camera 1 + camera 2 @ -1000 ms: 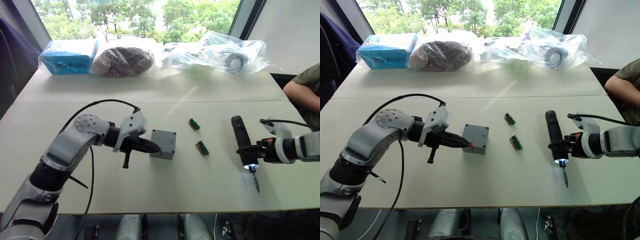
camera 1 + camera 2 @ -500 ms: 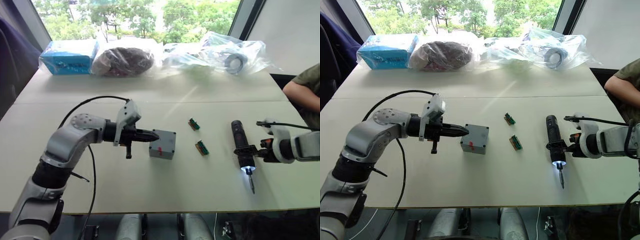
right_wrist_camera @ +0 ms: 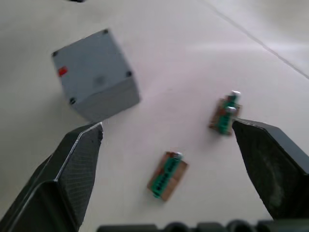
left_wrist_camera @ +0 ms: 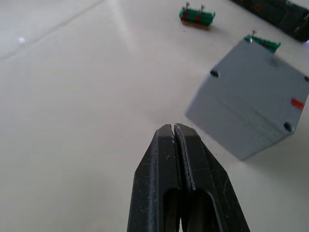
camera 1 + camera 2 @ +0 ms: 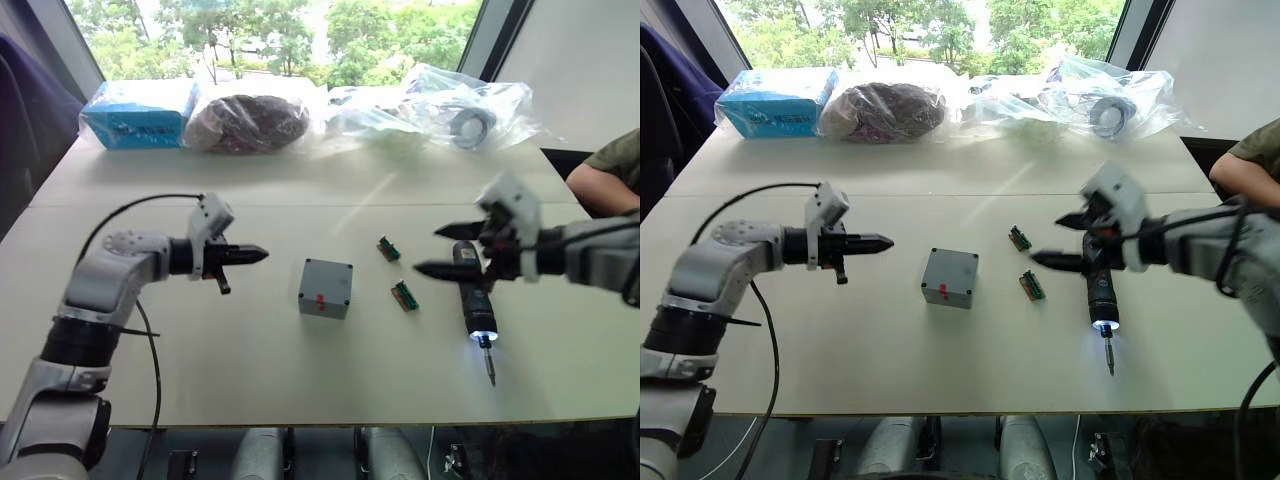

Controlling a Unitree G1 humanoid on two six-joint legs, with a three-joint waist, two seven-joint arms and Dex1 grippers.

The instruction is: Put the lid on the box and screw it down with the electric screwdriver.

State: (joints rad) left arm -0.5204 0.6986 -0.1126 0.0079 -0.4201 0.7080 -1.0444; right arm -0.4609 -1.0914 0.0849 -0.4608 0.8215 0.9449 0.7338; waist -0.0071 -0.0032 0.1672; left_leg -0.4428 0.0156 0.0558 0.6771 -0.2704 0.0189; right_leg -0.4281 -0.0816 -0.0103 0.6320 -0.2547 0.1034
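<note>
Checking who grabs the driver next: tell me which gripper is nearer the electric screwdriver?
Right. The right gripper hangs open just over the electric screwdriver; the left gripper, shut, is off to the left of the box.

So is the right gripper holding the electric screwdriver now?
No, the right gripper hangs open above the table, and the electric screwdriver lies flat below it, its tip light on.

We see a grey box (image 5: 326, 288) with a small red mark, and a black electric screwdriver (image 5: 474, 295) glowing white at its tip. Two green connectors (image 5: 397, 273) lie on our pale cream table (image 5: 300, 370), and a blue packet (image 5: 135, 113) sits at the far edge.
</note>
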